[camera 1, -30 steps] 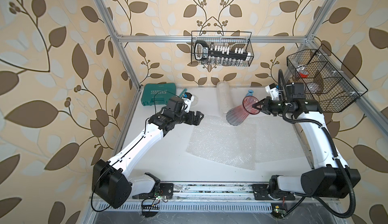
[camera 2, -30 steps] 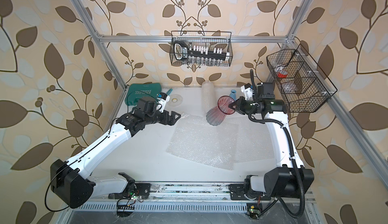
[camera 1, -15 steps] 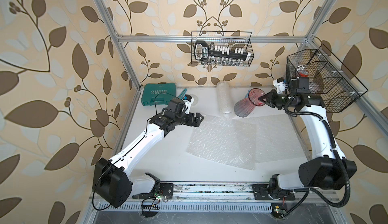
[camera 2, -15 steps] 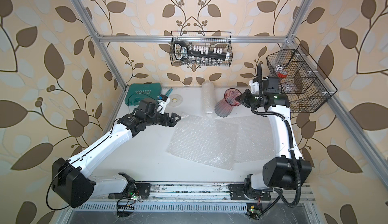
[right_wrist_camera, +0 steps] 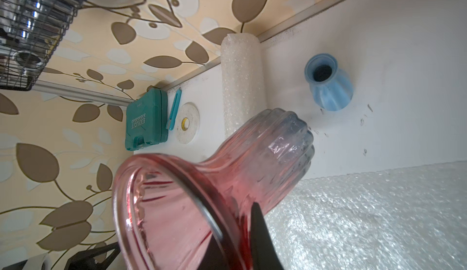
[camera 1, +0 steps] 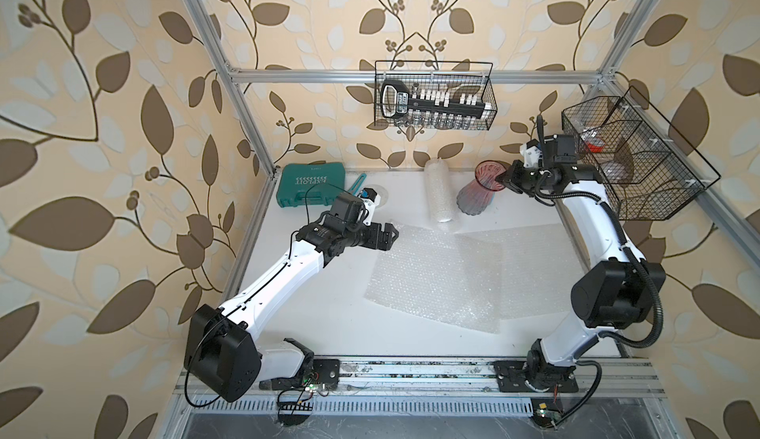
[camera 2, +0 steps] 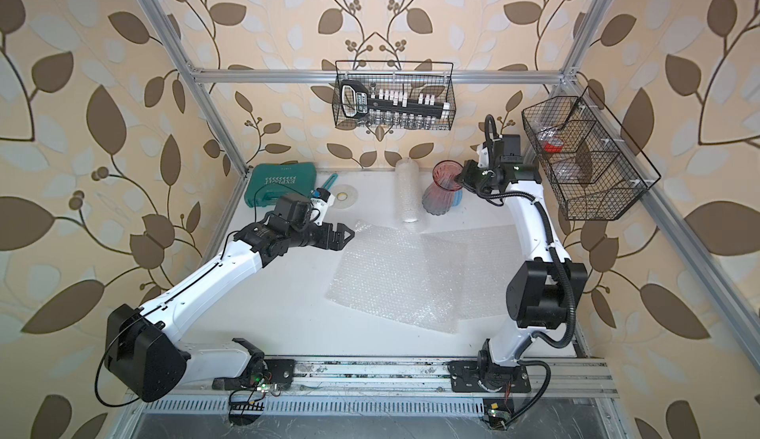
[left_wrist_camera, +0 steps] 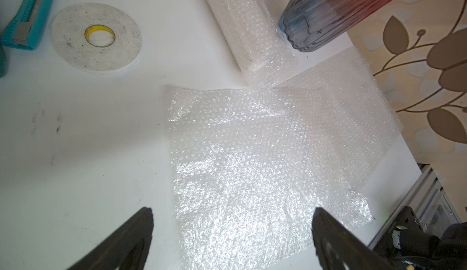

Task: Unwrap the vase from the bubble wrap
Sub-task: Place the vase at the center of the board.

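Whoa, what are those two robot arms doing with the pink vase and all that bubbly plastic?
The right gripper is shut on the rim of the pink glass vase, holding it tilted near the back of the table. The vase is already bare: the bubble wrap lies spread flat on the table in front of it. The left gripper hangs open by that sheet's edge, holding nothing. A rolled tube of the same plastic lies beside the vase.

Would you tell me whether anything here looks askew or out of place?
The pink vase leans askew beside the bubble wrap roll, pinched by its rim in the right gripper; whether its base touches down is unclear. Nothing looks spilled or broken.
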Robot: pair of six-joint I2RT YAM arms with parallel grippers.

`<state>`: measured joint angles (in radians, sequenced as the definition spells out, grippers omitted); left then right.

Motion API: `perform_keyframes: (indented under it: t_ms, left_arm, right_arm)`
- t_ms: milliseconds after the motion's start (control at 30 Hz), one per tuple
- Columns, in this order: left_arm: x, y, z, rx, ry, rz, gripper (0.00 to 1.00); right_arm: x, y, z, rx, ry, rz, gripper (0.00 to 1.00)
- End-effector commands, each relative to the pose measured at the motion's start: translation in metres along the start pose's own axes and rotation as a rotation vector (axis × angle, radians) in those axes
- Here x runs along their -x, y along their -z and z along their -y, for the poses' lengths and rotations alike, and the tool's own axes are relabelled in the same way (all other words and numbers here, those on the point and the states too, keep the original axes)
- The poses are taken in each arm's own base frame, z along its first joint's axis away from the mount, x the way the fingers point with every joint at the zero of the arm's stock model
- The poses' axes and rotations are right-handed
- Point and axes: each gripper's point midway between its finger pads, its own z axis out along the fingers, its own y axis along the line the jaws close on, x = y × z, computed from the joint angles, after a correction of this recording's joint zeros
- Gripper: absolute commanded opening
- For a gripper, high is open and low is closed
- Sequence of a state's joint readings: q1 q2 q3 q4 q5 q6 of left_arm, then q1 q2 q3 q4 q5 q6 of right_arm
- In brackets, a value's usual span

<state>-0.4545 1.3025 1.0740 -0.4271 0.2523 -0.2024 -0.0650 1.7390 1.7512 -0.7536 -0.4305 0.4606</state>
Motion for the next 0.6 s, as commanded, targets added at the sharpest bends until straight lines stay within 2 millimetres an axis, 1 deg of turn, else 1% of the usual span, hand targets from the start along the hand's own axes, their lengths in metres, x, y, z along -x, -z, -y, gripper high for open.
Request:
perform_keyframes:
  t_ms: [0,100,200,367,567]
  left_arm:
    - [-0.005,-0.001,-0.001,-0.001,0.005,-0.021,0.97]
    - [-0.007,-0.002,-0.002,0.003,0.004,-0.025,0.97]
    - [-0.008,-0.003,-0.003,0.005,0.001,-0.03,0.97]
    - [-0.01,-0.004,-0.005,0.012,-0.006,-0.037,0.97]
    - [-0.01,-0.004,-0.005,0.016,-0.009,-0.04,0.97]
  right_arm:
    - [0.041,0.011,-0.04,0.09,0.079,0.137,0.0]
    - [0.045,-0.002,-0.04,0.065,0.082,0.131,0.0]
    - [0.048,-0.01,-0.037,0.036,0.082,0.136,0.0]
    - [0.049,-0.021,-0.034,0.018,0.079,0.132,0.0]
    - [0.047,-0.043,-0.034,0.019,0.077,0.102,0.0]
